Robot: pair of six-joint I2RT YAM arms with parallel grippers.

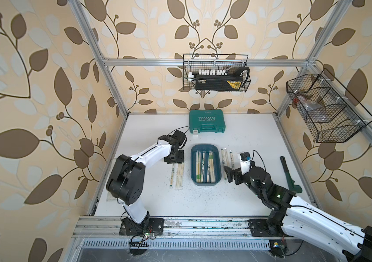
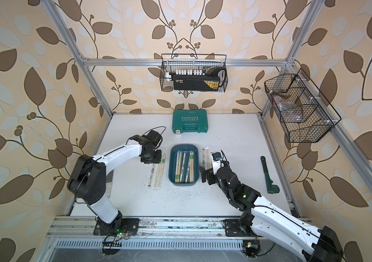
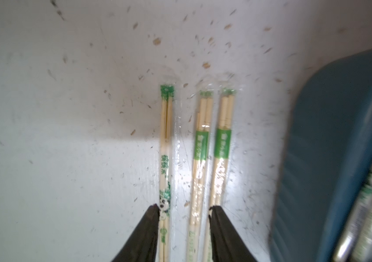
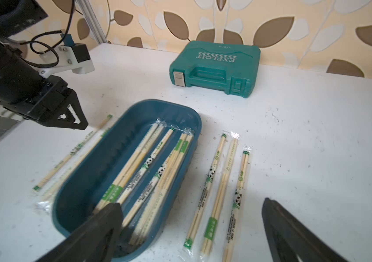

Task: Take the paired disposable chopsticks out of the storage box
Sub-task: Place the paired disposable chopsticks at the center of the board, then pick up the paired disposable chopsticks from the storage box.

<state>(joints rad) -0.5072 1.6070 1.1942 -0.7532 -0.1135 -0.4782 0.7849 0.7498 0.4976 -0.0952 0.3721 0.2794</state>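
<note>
Left wrist view: left pincer (image 3: 184,217) released, jaws apart, gripping nothing. Three wrapped chopsticks (image 3: 199,158) lie flat on the tabletop (image 3: 55,158) and run ahead from its tips. The middle pair is in the gap, with an outer pair at each fingertip. The box (image 3: 330,147) wall is just beside one finger, blurred; off the other finger is bare tabletop with free room.

Right wrist view: right pincer (image 4: 192,204) spread wide and empty. One tip is over the box's near end, the other over bare tabletop. Three more chopsticks (image 4: 223,181) lie ahead between the tips, outside the box, near its rim and apart from it. The rest of the chopsticks lie lengthwise inside the box. This view alone shows the left pincer side-on, tips low by its pairs; contact unclear.

Top views alone show a green tool (image 1: 288,174) well outboard of the right pincer, near the tabletop edge. A case (image 1: 206,122) sits beyond the box, apart from it.
</note>
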